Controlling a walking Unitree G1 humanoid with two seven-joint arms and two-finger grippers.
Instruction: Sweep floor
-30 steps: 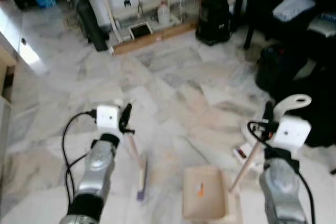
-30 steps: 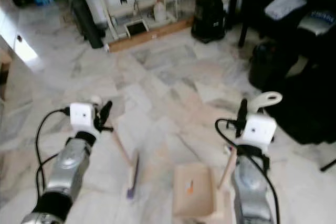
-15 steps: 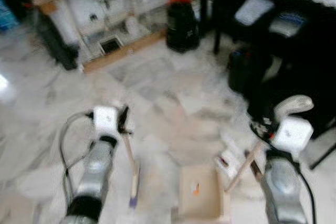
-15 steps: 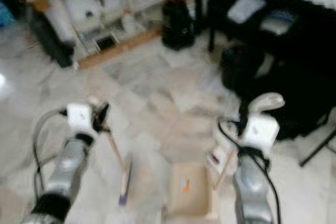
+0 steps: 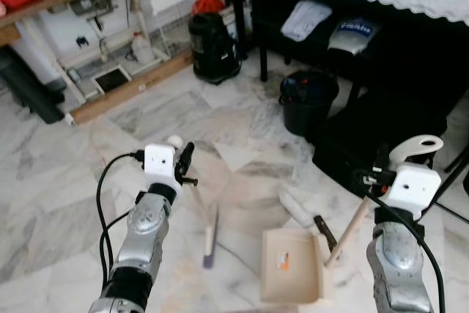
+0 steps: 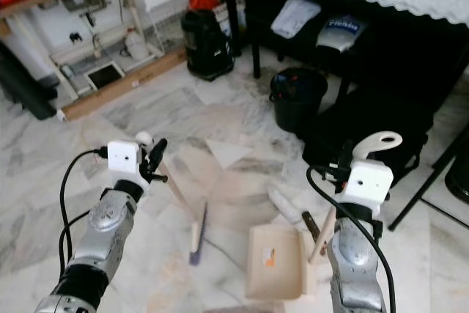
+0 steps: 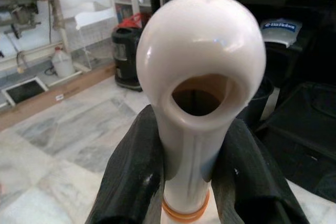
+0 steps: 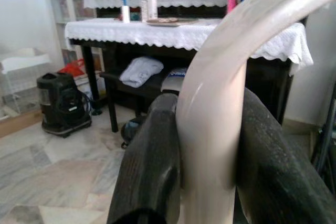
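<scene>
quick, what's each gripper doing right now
Left gripper: shut on the broom handle.
Right gripper: shut on the dustpan handle.

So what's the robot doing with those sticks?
It's moving them across the floor. The left gripper is shut on the broom, whose brush end rests on the marble floor. The right gripper is shut on the dustpan handle, and the dustpan sits on the floor between the arms with an orange sticker in it.
</scene>
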